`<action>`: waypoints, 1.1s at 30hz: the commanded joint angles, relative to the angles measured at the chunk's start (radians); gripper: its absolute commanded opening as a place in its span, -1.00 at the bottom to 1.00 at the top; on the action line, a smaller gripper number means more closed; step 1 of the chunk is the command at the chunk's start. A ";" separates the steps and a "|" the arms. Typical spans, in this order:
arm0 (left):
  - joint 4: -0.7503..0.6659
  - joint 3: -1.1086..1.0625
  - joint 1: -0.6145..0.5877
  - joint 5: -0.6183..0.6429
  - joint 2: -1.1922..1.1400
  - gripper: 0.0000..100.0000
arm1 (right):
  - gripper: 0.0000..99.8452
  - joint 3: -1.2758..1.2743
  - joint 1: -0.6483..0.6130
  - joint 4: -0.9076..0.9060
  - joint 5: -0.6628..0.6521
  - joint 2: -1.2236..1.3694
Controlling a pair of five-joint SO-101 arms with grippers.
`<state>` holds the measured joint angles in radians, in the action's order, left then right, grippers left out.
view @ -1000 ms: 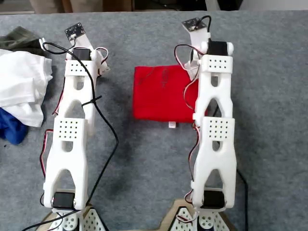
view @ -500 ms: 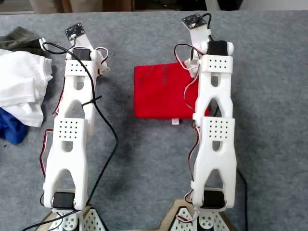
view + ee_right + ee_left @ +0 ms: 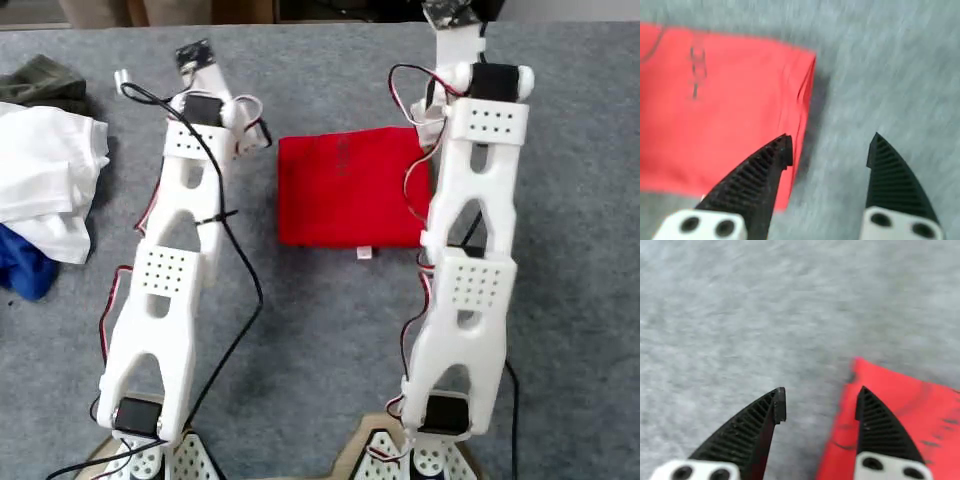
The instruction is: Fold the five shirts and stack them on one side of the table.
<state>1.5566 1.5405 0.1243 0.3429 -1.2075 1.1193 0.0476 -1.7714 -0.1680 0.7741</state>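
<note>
Jaws: both spread, empty; left gripper over the 10 o'clock corner of the red shirt, right gripper over its 3 o'clock edge.
Shirt position: folded, flat on the table between your arms.
Risk: pinch only the top layer and you likely unfold it.
Surroundings: white shirt, blue garment, olive garment heaped at 9 o'clock; black cable could snag.

The folded shirt is showing solid red with faint dark markings. The bench is looking mottled grey. A white shirt, a blue shirt and an olive-green shirt are showing plain. The left arm and right arm are showing white, the left hand and right hand ribbed black.
</note>
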 commanded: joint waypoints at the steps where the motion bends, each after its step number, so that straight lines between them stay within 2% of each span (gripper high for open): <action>1: 0.015 0.094 0.046 0.011 0.024 -0.52 | -0.50 -0.358 0.008 0.000 0.037 -0.252; 8: -0.052 0.051 0.104 0.011 0.013 -0.52 | -0.50 -0.757 -0.019 0.149 0.112 -0.515; 16: -0.190 -0.092 0.109 0.006 0.013 -0.53 | -0.50 -1.064 -0.038 0.388 0.167 -0.538; 26: -0.239 -0.181 0.115 0.006 0.013 -0.54 | -0.50 -1.187 -0.079 0.563 0.166 -0.509; 33: -0.315 -0.247 0.126 0.012 0.012 -0.64 | -0.51 -1.144 -0.067 0.568 0.166 -0.303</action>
<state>1.2789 1.3057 0.2424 0.3429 -1.2106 -0.0667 -0.0276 -1.2022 -0.0084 0.4166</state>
